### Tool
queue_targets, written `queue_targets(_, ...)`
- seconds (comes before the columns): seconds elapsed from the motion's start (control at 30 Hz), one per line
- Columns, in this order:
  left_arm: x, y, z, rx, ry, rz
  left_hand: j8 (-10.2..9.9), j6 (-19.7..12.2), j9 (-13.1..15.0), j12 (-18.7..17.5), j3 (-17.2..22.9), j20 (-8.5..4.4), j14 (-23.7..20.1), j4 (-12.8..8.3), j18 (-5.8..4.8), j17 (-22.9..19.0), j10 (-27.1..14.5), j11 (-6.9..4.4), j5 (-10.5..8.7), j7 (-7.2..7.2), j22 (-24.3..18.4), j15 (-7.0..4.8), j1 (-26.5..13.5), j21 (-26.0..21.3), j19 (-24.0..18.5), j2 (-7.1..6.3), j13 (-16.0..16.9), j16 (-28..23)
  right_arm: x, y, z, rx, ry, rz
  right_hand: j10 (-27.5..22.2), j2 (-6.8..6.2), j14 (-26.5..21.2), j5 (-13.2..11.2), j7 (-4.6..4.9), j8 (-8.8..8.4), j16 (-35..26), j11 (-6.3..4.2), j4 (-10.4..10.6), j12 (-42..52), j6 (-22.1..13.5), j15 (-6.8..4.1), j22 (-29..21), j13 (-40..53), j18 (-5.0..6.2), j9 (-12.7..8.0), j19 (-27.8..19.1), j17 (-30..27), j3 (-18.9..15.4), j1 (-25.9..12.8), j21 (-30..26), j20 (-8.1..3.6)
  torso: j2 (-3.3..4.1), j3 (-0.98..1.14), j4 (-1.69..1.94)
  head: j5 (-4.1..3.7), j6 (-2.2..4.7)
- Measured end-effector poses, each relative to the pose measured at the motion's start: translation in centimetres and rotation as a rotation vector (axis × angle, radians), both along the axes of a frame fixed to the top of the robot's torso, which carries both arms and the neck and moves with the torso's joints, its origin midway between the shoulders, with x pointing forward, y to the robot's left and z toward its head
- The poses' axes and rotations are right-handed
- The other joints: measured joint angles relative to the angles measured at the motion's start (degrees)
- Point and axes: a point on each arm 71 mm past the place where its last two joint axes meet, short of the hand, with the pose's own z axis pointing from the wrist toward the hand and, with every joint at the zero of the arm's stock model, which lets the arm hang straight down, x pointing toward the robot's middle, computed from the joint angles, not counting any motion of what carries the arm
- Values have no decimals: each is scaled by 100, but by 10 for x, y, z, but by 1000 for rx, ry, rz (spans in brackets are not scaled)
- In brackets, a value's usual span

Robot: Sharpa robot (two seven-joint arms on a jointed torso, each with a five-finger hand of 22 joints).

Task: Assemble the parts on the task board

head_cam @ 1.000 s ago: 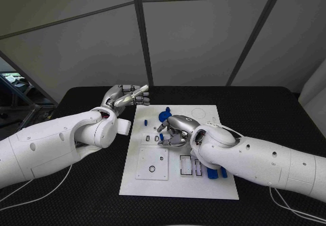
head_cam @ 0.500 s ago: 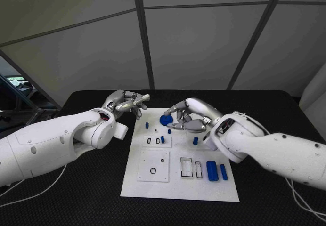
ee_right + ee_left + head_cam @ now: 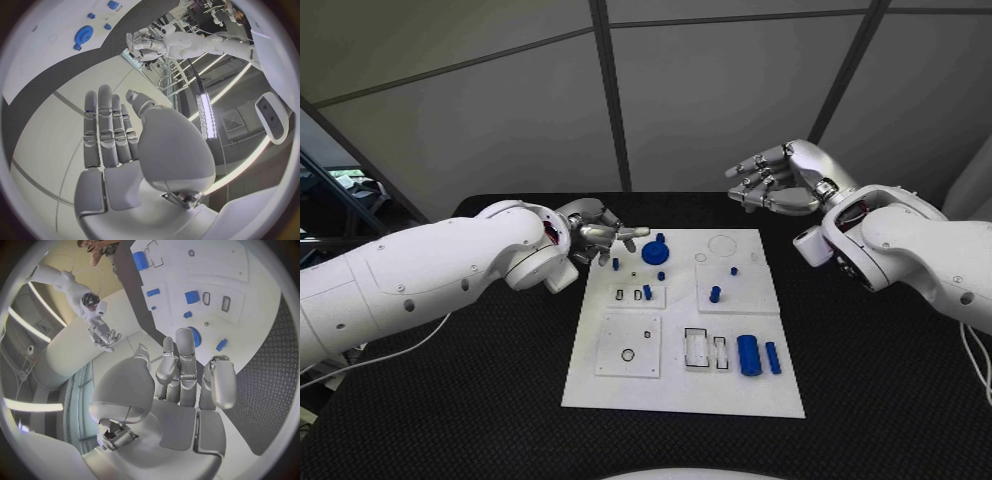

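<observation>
The white task board (image 3: 625, 385) lies in the middle of the black table. A round blue toothed part (image 3: 655, 253) sits near its far left corner, with small blue pegs (image 3: 715, 294) around it. Two blue cylinders (image 3: 749, 355) lie at the near right. My left hand (image 3: 603, 240) hovers at the board's far left edge, fingers mostly curled and holding nothing, its fingertips (image 3: 186, 337) close to the round part (image 3: 195, 336). My right hand (image 3: 783, 180) is raised beyond the board's far right corner, its fingers (image 3: 106, 125) straight and nothing in them.
Several black-outlined slots (image 3: 694, 349) and a raised white plate (image 3: 629, 346) with a hole mark the board's near half. A faint ring (image 3: 723, 243) is at its far edge. Grey wall panels (image 3: 704, 90) stand behind the table.
My right hand has moved from above the round blue part and lifted away to the far right. My left hand has moved closer to the board's far left corner.
</observation>
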Motion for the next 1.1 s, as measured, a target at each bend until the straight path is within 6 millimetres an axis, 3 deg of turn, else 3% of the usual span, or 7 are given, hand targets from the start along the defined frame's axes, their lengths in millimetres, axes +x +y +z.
queue_targets(0.33, 10, -19, -10, 282, 79, -70, 199, -123, 375, 1, -179, 13, 0, -60, 0, 51, -86, 9, 0, -24, 110, 0, 120, 67, -14, 35, 70, 0, 11, -11, 5, 8, -16, -24, 24, -15, -30, 0, 63, -114, -659, 39, -36, -375, -62, 95, -195, -446, -1, -8, -69, -237, 36, -15, -333, 68, -56, 44, -1, 22, -70)
queue_targets(0.87, 16, -43, -25, 480, 114, -158, 334, -193, 663, 1, -259, 12, -1, 7, 0, 83, -128, 9, 0, -53, 200, 1, 161, 101, -14, 22, 61, -23, 16, -9, 5, 10, -20, -25, 12, -51, -1, 33, 84, -136, -857, 92, -36, -471, -83, 124, -278, -592, -2, -8, -71, -303, 36, -52, -476, 107, -36, 31, -9, 99, -132)
queue_targets(1.0, 16, -49, -27, 493, 116, -175, 334, -193, 673, 1, -279, 13, -1, -2, 0, 82, -148, -11, 0, -53, 199, 1, 137, 101, -14, 46, 47, -23, 17, -7, 4, 10, -20, -24, 12, -51, 20, 267, 84, -136, -929, 92, -54, -475, -83, 144, -307, -645, -3, -8, -51, -327, 18, -52, -520, 127, -29, 25, -10, 109, -142)
queue_targets(1.1, 16, -52, -28, 500, 118, -184, 333, -192, 676, 1, -279, 12, -1, -2, 0, 86, -148, -11, 0, -53, 199, 1, 139, 100, -14, 44, 47, -23, 17, -6, 4, 10, -19, -24, 12, -51, 20, 300, 84, -136, -964, 92, -54, -493, -83, 144, -307, -659, -2, -8, -51, -327, 18, -52, -521, 127, -26, 21, -10, 116, -153)
